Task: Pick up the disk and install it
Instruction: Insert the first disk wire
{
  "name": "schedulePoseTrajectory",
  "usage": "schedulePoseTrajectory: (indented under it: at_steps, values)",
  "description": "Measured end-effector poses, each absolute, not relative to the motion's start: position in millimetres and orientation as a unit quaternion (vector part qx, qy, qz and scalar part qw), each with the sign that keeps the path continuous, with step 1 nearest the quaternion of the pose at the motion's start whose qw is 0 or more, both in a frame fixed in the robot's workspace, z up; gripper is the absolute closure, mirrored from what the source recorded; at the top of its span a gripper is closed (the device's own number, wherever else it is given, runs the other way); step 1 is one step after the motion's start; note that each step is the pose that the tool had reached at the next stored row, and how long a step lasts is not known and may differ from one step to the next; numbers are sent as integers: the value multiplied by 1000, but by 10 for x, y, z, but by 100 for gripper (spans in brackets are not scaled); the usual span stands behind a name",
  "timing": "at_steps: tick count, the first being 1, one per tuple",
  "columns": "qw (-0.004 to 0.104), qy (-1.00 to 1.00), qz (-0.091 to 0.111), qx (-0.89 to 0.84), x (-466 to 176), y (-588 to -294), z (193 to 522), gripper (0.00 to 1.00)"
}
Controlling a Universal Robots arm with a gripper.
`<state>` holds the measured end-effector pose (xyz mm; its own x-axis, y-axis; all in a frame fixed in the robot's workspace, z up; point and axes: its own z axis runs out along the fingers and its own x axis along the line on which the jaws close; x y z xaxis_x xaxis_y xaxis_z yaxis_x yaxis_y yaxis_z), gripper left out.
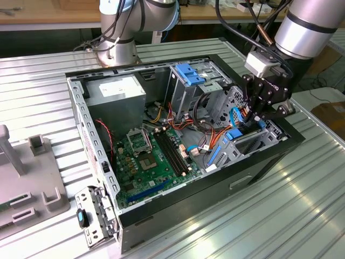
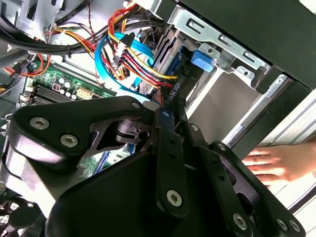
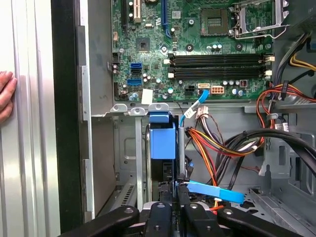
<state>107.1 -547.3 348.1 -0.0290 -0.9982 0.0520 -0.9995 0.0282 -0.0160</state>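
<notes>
tool clenched on disk | disk edge-on, upright, blue plastic carrier showing

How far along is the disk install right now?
Pickup looks done: the disk stands on edge in the drive bay beside the motherboard. In hand: the claw is closed at the disk's near edge, gripping or pressing, I can't tell which. Left: final seating; whether the disk is fully home isn't visible.
</notes>
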Motion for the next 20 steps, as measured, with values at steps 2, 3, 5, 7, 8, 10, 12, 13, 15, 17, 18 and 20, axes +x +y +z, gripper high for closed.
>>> schedulePoseTrajectory:
  at_steps: [2, 3, 5, 7, 8, 10, 12, 13, 15, 17, 18, 20]
  values:
    - [12, -717, 24, 697, 1070, -5474, 3467, 84]
    - [9, -717, 20, 697, 1070, -5473, 3465, 84]
    - [9, -717, 20, 697, 1070, -5473, 3464, 84]
    - [10, -717, 22, 697, 1071, -5474, 3466, 84]
    - [10, -717, 22, 697, 1071, -5474, 3468, 84]
    - [10, -719, 22, 694, 1070, -5473, 3469, 84]
    - [10, -720, 22, 693, 1071, -5474, 3469, 84]
    - [11, -720, 22, 693, 1071, -5473, 3473, 84]
    - [12, -720, 24, 693, 1071, -5474, 3478, 84]
    - [12, -720, 24, 693, 1071, -5474, 3478, 84]
    - [12, -720, 24, 693, 1071, -5474, 3478, 84]
    - [12, -721, 24, 693, 1071, -5474, 3477, 84]
